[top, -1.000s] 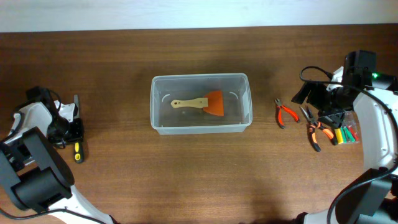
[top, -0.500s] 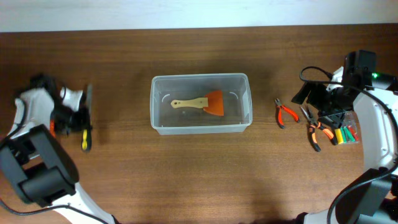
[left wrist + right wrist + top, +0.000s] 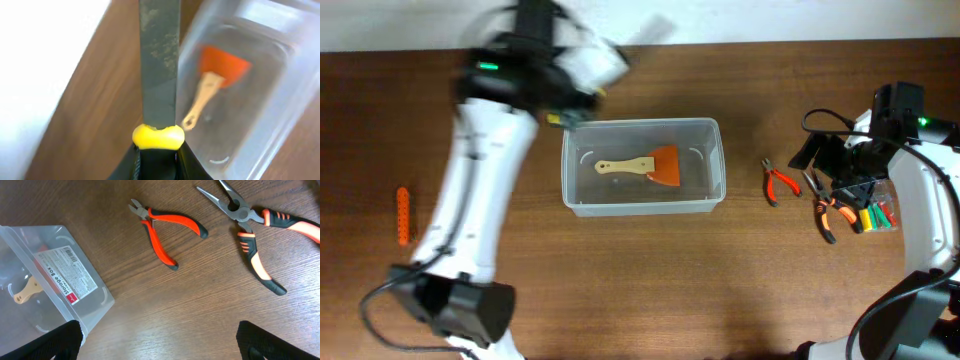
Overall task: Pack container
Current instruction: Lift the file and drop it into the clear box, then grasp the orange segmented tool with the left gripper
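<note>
One container (image 3: 640,123) just beside left tool (image 3: 562,117) w/ file (image 3: 159,65).

Overhead: bright, even, soft light from above. The brown wood table (image 3: 640,290) is well exposed, with no hard shadows. The white strip along the top edge is blown out. My left arm (image 3: 490,150) is smeared by motion blur, its outline ghosted. The clear translucent rectangular plastic tub (image 3: 620,207) is sharp, with a faint shadow on its near side.

Left wrist view: soft and streaky. The tub is blurred and the white patch at left overexposed. The dark grey flat metal file (image 3: 159,60) I hold is the sharpest part.

Right wrist view: crisp, grain clear. The orange-handled pliers (image 3: 162,230) cast short soft shadows. My right fingers (image 3: 60,340) are dark and out of focus in the bottom corners.
</note>
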Tool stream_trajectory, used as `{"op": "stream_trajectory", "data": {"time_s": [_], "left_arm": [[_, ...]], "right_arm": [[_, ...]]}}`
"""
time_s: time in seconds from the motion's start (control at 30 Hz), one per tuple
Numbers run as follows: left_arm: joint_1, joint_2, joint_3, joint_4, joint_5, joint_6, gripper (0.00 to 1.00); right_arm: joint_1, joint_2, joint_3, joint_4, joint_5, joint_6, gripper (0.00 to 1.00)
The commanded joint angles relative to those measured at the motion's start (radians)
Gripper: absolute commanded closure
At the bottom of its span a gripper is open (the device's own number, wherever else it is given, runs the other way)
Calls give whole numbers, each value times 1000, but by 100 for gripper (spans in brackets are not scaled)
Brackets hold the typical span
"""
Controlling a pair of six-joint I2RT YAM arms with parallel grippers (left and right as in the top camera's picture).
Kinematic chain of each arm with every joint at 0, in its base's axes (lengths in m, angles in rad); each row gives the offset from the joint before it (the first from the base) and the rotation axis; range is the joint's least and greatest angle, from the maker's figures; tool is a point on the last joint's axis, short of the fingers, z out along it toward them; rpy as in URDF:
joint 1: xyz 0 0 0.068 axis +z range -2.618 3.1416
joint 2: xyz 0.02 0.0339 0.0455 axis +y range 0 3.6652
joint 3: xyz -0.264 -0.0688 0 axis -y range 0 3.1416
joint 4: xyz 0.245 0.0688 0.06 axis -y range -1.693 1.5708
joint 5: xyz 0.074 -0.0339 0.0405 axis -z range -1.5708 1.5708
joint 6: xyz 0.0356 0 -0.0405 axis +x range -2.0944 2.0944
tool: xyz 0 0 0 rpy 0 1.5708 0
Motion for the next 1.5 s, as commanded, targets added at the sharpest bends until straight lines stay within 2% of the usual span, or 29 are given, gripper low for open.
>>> {"op": "stream_trajectory", "data": {"time_s": [0.0, 0.13, 0.33, 0.4, 0.43, 0.47, 0.5, 0.57, 0.6, 0.77, 0.83, 0.93, 1.07, 1.2, 1.3, 1.47], "left_arm": [[-78, 90, -38, 2, -124, 274, 98], [-123, 212, -40, 10, -255, 280, 98], [-106, 334, -40, 54, -258, 285, 98], [-100, 359, -40, 84, -258, 284, 93], [-98, 367, -40, 94, -257, 283, 86], [-98, 372, -40, 98, -259, 283, 68], [-98, 372, -40, 101, -259, 283, 1], [-98, 367, -34, 100, -262, 260, 1], [-98, 361, -22, 97, -280, 211, 1], [-87, 280, 80, 21, -443, -166, 1], [-77, 229, 117, -50, -511, -226, 1], [-29, 144, 135, -193, -534, -236, 1], [130, 65, 135, -272, -501, -433, 1], [383, 70, 116, -327, -428, -616, 1], [572, 97, 40, -315, -314, -634, 1], [790, 176, -123, -238, -246, -610, 1]], "right_arm": [[-6, 3, 16, -5, 9, -9, 2], [-6, 3, 16, -10, 9, -9, 1], [-6, 3, 16, -26, 9, -9, 2], [-6, 3, 16, -30, 9, -9, 2], [-6, 3, 16, -32, 10, -9, 1], [-6, 3, 16, -35, 9, -9, 2], [-6, 3, 16, -39, 9, -9, 2], [-6, 3, 16, -48, 10, -9, 2], [-6, 3, 16, -50, 10, -9, 1], [-6, 3, 16, -49, 10, -9, 2], [-6, 3, 16, -49, 10, -9, 1], [-6, 3, 16, -49, 10, -9, 2], [-6, 3, 16, -49, 10, -9, 2], [-6, 3, 16, -48, 10, -9, 1], [-6, 3, 16, -48, 10, -9, 2], [-6, 3, 16, -39, 10, -9, 1]]}}
